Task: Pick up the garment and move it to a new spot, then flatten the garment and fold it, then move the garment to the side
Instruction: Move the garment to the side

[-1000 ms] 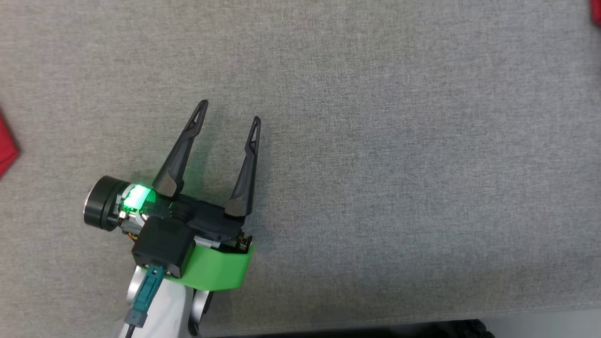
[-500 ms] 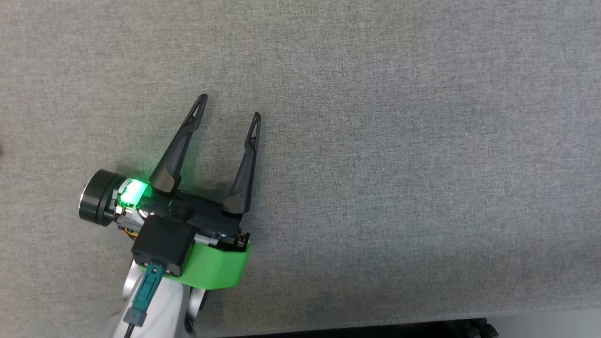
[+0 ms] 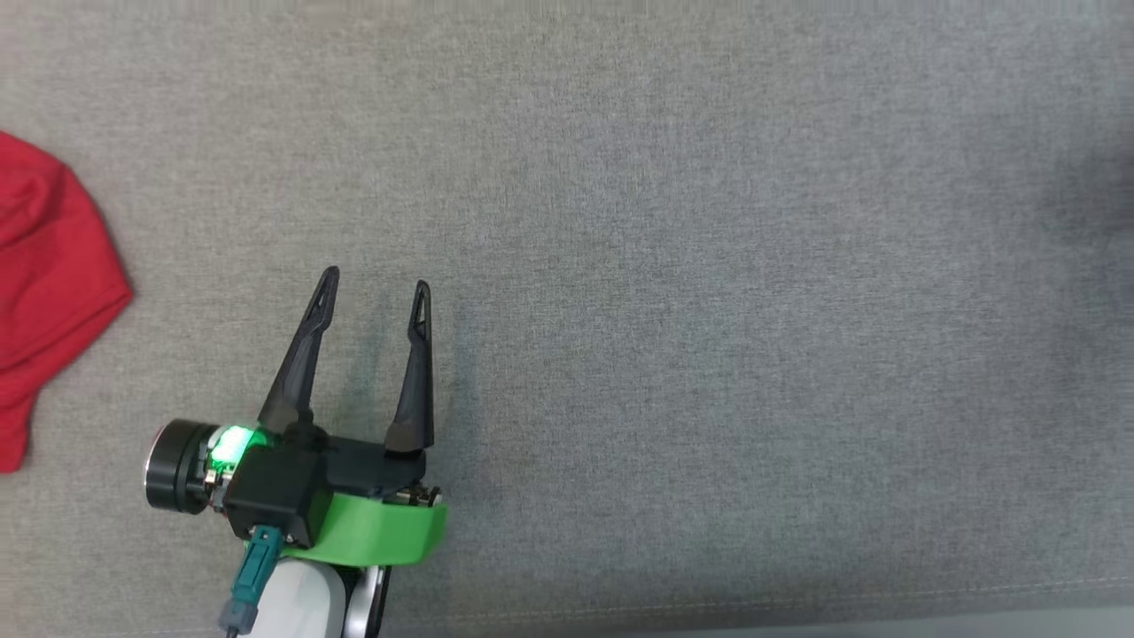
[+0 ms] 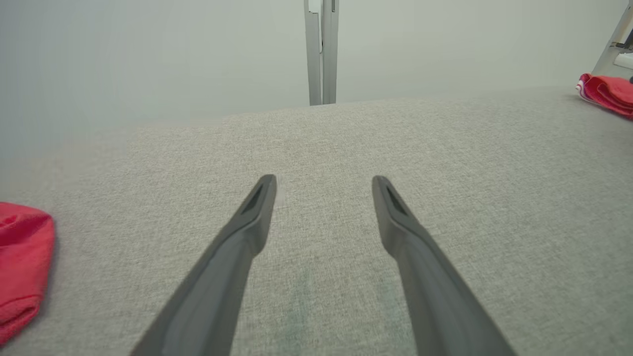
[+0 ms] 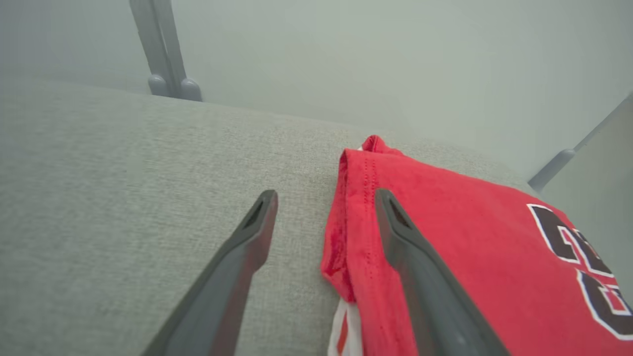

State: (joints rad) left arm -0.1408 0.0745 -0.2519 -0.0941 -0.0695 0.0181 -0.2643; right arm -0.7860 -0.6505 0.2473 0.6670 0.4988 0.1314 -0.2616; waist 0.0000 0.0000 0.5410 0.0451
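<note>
Plainly, the left gripper [image 3: 376, 278] sits in the lower left of the head view. Its 2 dark fingers are spread wide, with bare grey fabric surface [image 3: 709, 310] between them. A green band [image 3: 381, 532] wraps the wrist behind the fingers, and a green light [image 3: 232, 440] glows at its left. At the left edge of that frame, well apart from the fingers, lies a rumpled red cloth [image 3: 53, 292].

In the left wrist view the left gripper [image 4: 324, 178] rises from the bottom edge with its tips far apart, holding nothing. The red cloth [image 4: 22, 262] shows at the lower left edge. A red bundle [image 4: 606, 91] lies in the upper right corner, at the far rim of the surface. A grey post [image 4: 321, 49] stands upright at top centre.

In the right wrist view the right gripper [image 5: 326, 193] is likewise spread wide and clamps nothing. The finger on the frame's left is over grey fabric, while the one on the right crosses in front of the red garment [image 5: 470, 232], which lies folded in the lower right. The garment's stitched hem sits in the gap between the 2 fingers. Dark letters [image 5: 568, 232] edged in white mark its right side, and a white striped layer [image 5: 346, 321] peeks out beneath it at the bottom. Whether the finger touches the garment, I cannot tell, nor whether the garment and the bundle are the same item.
</note>
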